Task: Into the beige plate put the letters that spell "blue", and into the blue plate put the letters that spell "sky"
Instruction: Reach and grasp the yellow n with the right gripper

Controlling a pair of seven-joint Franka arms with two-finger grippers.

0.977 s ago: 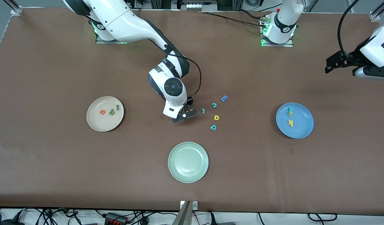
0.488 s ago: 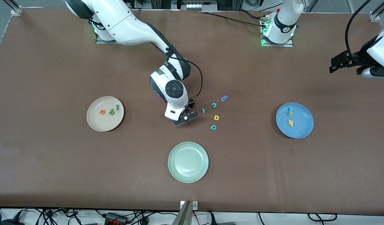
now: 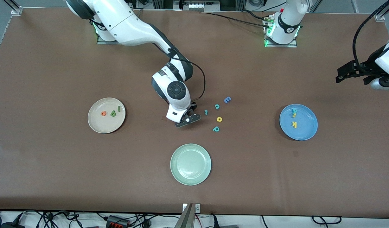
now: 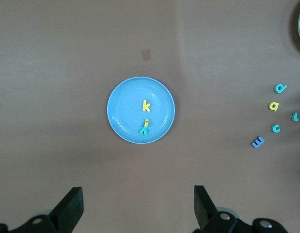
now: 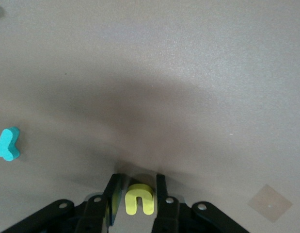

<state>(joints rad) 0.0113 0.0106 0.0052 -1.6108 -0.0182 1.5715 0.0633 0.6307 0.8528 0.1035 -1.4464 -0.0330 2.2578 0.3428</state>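
You start at the right arm's end of the table with the beige plate (image 3: 96,125): the orange e (image 3: 103,113), the dark green b (image 3: 113,113) and the dark green l (image 3: 119,108) all lie in it. Next comes your right gripper (image 3: 186,119), down at the tabletop near the middle. Its fingers (image 5: 161,187) stand partly open around the yellow u (image 5: 139,199), one just beside each flank, with thin slivers of gap showing, so no grip yet. Beside it lie the strays: the teal hooked letter (image 3: 206,112), the teal c (image 3: 217,106), the yellow a (image 3: 219,119), the teal p (image 3: 216,129) and the blue E (image 3: 227,100). The pale green plate (image 3: 190,180) sits nearer the front camera. Then the blue plate (image 3: 305,133) holds the yellow k (image 3: 294,124) and the teal y (image 3: 294,111), a yellow piece touching the y. Last, your left gripper (image 4: 136,206) waits over bare table at the left arm's end, spread wide and holding nothing.
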